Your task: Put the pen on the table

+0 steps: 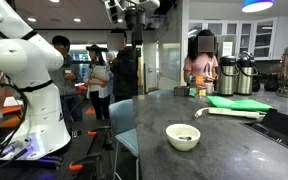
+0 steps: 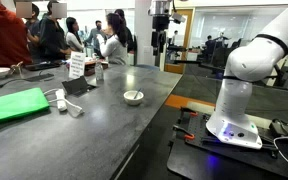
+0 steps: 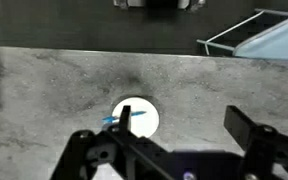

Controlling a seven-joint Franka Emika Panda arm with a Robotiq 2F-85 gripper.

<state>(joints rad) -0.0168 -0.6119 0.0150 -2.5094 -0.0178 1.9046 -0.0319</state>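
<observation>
The blue pen [image 3: 114,120] lies in a white bowl [image 3: 139,112], with its tip over the bowl's left rim. The bowl stands on the dark grey table [image 3: 64,90] and shows in both exterior views [image 1: 183,136] [image 2: 133,97]. My gripper [image 3: 184,125] is open and empty, high above the table, with the bowl below its left finger. It hangs near the top of both exterior views [image 1: 136,20] [image 2: 161,42]. The pen is too small to make out clearly there.
A green cloth [image 1: 239,102] [image 2: 17,103] and a long white power strip [image 1: 229,113] [image 2: 69,105] lie on the table beyond the bowl. Two steel carafes [image 1: 236,75] stand behind. A black tablet [image 1: 284,125] is near the edge. People stand around the far side.
</observation>
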